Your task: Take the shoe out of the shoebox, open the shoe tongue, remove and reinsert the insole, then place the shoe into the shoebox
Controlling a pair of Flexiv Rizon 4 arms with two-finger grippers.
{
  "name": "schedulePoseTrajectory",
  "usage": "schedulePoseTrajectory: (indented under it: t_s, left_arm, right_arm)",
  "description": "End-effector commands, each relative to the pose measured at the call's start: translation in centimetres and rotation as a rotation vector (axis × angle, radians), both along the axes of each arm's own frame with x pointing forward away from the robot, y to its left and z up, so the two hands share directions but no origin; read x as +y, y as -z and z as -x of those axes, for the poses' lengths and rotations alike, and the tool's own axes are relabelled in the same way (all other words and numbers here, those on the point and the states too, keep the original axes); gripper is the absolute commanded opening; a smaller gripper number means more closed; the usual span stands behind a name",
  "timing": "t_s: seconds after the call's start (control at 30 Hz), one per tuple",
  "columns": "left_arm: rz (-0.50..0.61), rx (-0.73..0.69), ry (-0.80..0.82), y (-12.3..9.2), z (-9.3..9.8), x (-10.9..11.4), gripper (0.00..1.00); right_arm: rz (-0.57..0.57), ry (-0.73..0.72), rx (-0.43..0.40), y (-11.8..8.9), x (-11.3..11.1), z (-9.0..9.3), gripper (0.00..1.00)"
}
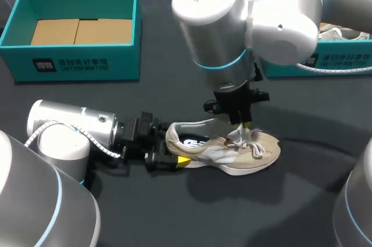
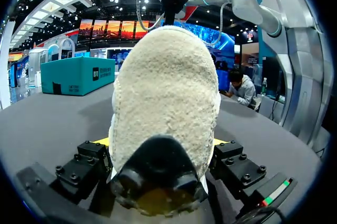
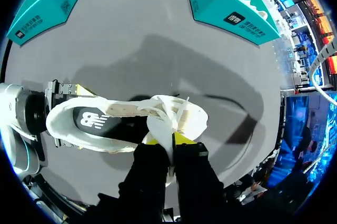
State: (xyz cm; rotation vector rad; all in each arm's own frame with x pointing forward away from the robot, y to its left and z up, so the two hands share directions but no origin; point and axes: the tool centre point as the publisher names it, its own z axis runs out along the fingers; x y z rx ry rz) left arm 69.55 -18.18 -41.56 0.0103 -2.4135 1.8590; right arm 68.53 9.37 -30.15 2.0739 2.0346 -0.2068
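Your shoe [image 1: 235, 153] lies on its sole on the table in front of the open shoebox [image 1: 78, 64], long axis running side to side, heel toward your left arm and toe toward your right. Your left gripper [image 1: 170, 153] comes in level along that axis, its fingers clamped on either side of the heel. Your right gripper [image 3: 168, 139] hangs straight down over the midfoot, fingers pinched nearly together on the tongue [image 1: 239, 138]. Judging from this, lift up and toward the toe while the left anchors the heel.
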Motion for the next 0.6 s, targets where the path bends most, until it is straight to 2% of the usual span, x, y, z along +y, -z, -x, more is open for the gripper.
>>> schedulePoseTrajectory:
  t_s: [0.03, 0.13, 0.2, 0.33, 0.6]
  left_arm:
    - [-0.002, -0.001, -0.002, 0.4, 0.0, -0.2, 0.0]
    - [-0.002, -0.001, -0.002, 0.4, 0.0, -0.2, 0.0]
    - [-0.002, -0.001, -0.002, 0.4, 0.0, -0.2, 0.0]
    - [-0.002, -0.001, -0.002, 0.4, 0.0, -0.2, 0.0]
    - [-0.002, -0.001, -0.002, 0.4, 0.0, -0.2, 0.0]
  right_arm:
    - [-0.154, -0.011, -0.004, 0.0, -0.9, 0.1, 0.0]
    - [-0.154, -0.011, -0.004, 0.0, -0.9, 0.1, 0.0]
    - [-0.222, -0.05, -0.012, 0.1, -1.8, 0.4, 0.0]
    - [-0.274, -0.154, 0.005, 0.9, -3.1, 0.6, 0.0]
    - [-0.269, -0.192, 0.022, 2.6, -5.2, 0.4, 0.0]
